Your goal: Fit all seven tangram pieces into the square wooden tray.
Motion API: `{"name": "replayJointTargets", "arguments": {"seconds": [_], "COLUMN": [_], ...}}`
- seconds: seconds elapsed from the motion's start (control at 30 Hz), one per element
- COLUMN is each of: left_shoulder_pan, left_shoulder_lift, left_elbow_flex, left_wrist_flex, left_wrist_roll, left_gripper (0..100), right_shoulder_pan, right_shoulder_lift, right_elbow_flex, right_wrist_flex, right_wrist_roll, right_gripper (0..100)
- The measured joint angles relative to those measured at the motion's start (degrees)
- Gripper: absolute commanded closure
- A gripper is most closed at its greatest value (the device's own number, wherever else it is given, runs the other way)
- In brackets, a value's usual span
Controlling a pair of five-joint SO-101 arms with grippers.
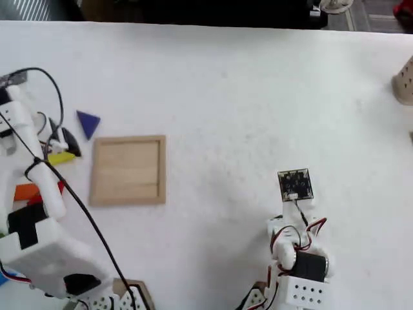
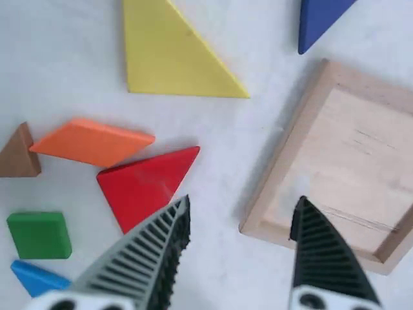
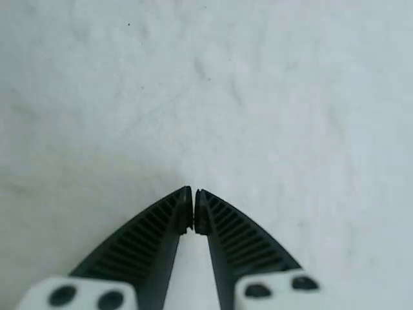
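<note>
White tabletop (image 1: 258, 97) runs under both arms, and on it we count one square wooden tray (image 2: 290, 148), lying flat with nothing inside it. All the pieces we can see lie on the table outside it.

From the left wrist view, the left gripper (image 2: 242, 203) has its jaws spread wide and holds nothing. It sits over the bare strip between the red triangle (image 2: 145, 187) and the tray's corner. One fingertip (image 2: 174, 226) lines up with the red triangle's edge and the other with the tray's rim.

We count seven pieces:
- The yellow triangle (image 2: 171, 55) is large and lies near the tray's side.
- The dark blue triangle (image 2: 319, 19) lies just off another side of the tray.
- The orange parallelogram (image 2: 93, 141) lies just beside the red triangle.
- The brown triangle (image 2: 18, 155) is small and sits at the parallelogram's tip.
- The green square (image 2: 40, 234) lies well away from the tray.
- The light blue piece (image 2: 35, 279) sits beside the green square, cut by the frame edge. It is perhaps a triangle, but we cannot be sure.

That makes four clear triangles, one parallelogram, one square and one piece of uncertain shape.

The right gripper (image 3: 193, 194) has its fingertips pressed together on nothing, over plain table, well apart from the tray.
</note>
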Motion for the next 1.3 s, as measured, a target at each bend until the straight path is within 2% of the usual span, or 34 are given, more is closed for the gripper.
{"name": "replayJointTargets", "arguments": {"seconds": [0.23, 0.43, 0.53, 0.63, 0.8, 1.0, 1.3], "left_shoulder_pan": [3.52, 7.82, 9.85, 10.02, 8.53, 7.56, 7.3], "left_shoulder_lift": [-3.52, -3.52, -2.29, 3.43, 17.93, 34.2, 53.19], "left_elbow_flex": [9.05, 9.05, 6.68, 0.7, -12.4, -31.21, -60.66], "left_wrist_flex": [-15.3, -21.8, -20.84, -18.29, -14.59, -9.49, -0.53], "left_wrist_roll": [-0.09, -1.32, -4.48, -4.57, 4.75, 5.71, 15.65], "left_gripper": [71, 71, 72, 71, 71, 71, 71], "right_shoulder_pan": [2.81, 3.78, 3.78, 3.78, 3.78, 3.78, 3.78], "right_shoulder_lift": [0.0, 0.0, 0.0, 0.0, -0.09, -0.09, -0.09], "right_elbow_flex": [0.0, 0.0, 0.0, 0.0, 0.0, 0.0, 0.0], "right_wrist_flex": [0.0, 0.0, 0.0, 0.0, 0.0, 0.0, 0.0], "right_wrist_roll": [0.18, 0.18, 0.18, 0.18, 0.18, 0.18, 0.18], "right_gripper": [98.1, 98.1, 98.1, 98.1, 98.1, 98.1, 98.1]}}
